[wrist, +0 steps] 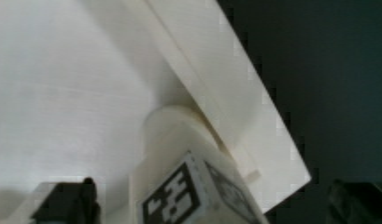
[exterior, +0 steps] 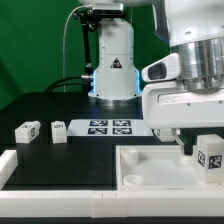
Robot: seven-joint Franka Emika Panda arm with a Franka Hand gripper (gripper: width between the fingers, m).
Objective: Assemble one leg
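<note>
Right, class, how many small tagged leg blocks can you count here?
4: one leg and a second leg side by side on the table at the exterior view's left, a third leg at the tray under the pincer, a fourth partly hidden behind the tray at the marker board's right end. Others may be hidden.

Exterior view's left to right on table (exterior: 60, 108): leg (exterior: 25, 129), second leg (exterior: 58, 129), marker board (exterior: 108, 126), another leg; tray piece (exterior: 150, 170) in front, third leg (exterior: 210, 155) at its right end.

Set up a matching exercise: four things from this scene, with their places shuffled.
Things:
1. marker board
2. leftmost leg
3. rightmost leg
4. tray-like piece

Places:
A. lowest in the exterior view, wide and flat
B. over the tray-like piece, exterior view's right
C. far at the exterior view's left
D. middle, flat, bearing several tags

Pairs: 1-D, 2-C, 3-B, 4-A
</note>
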